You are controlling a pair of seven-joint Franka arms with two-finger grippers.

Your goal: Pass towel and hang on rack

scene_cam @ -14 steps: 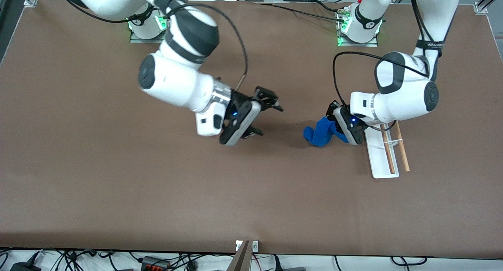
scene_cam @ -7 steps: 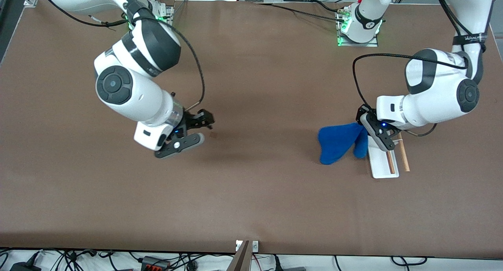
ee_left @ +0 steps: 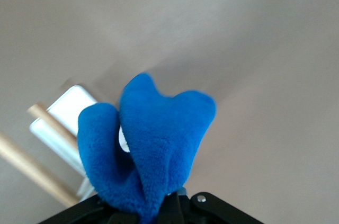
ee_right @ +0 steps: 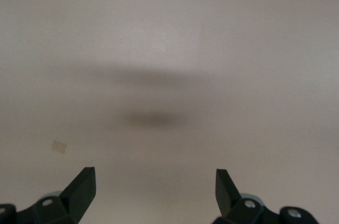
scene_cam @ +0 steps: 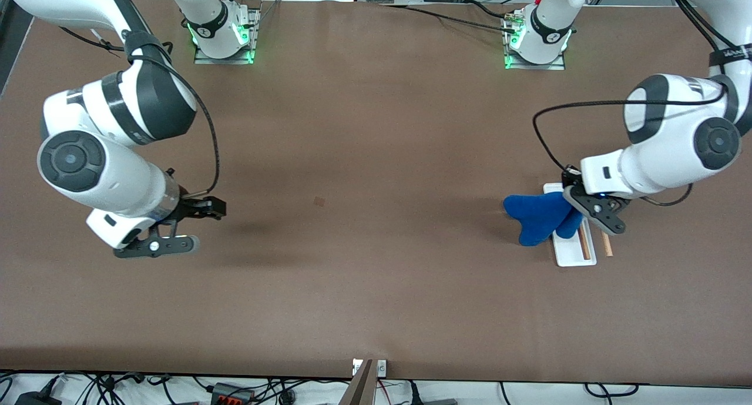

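Carried towel (scene_cam: 537,215) sideways over rack (scene_cam: 573,257) — left end effector (scene_cam: 593,212) pinching it; right end effector (scene_cam: 176,228) withdrawn, spread. Next: drape over rods.

The towel (scene_cam: 537,215), a bright blue fuzzy cloth, hangs bunched in two lobes over the rack (scene_cam: 573,255). The rack, with a white flat base and two light wooden rods, stands toward the left arm's end of the tabletop (scene_cam: 376,275).
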